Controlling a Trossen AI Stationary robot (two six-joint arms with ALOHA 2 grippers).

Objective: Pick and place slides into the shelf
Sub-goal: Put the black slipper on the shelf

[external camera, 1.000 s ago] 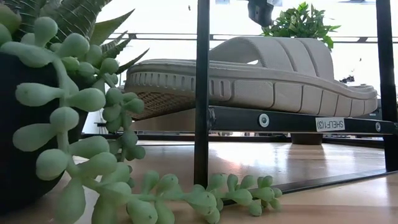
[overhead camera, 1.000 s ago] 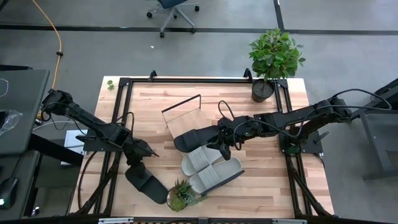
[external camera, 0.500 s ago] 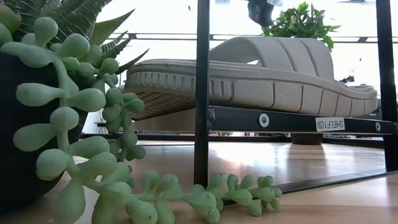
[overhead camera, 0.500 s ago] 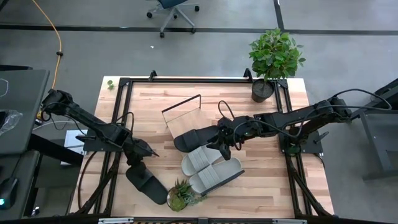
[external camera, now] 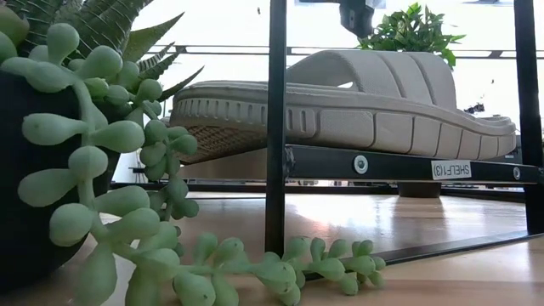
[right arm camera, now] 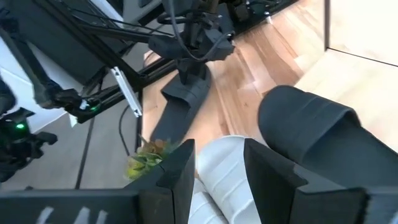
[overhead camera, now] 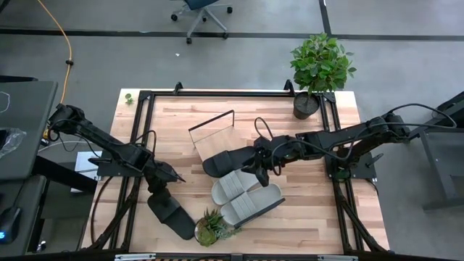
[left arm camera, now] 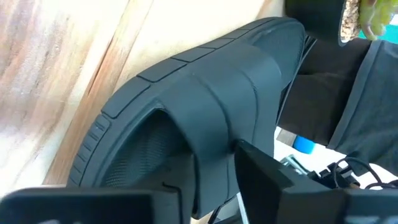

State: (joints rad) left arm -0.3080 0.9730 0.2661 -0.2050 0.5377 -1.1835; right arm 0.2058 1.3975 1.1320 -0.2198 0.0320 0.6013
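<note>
A black slide (overhead camera: 172,215) lies sole-down near the table's front left, and my left gripper (overhead camera: 161,196) is down on its strap end, shut on it. A second black slide (overhead camera: 230,159) rests at the near edge of the shelf (overhead camera: 217,136), a light board with a black rod frame. Two light grey slides (overhead camera: 235,185) (overhead camera: 254,204) lie side by side in front of it. My right gripper (overhead camera: 259,174) hangs open above the grey slides beside the second black slide (right arm camera: 323,130), touching nothing. My left gripper (left arm camera: 180,186) pinches the edge of the black slide's wide strap (left arm camera: 211,118), one finger (left arm camera: 261,174) against the strap's outer side and the other in the opening under it. The fingers slant down from the table's left. The slide lies flat on the table.
A small succulent pot (overhead camera: 210,228) stands just right of the held slide, at the front edge. A tall potted plant (overhead camera: 319,69) stands at the back right. A black metal frame (overhead camera: 145,98) runs around the tabletop. In the low view a grey slide (external camera: 357,102) fills the middle.
</note>
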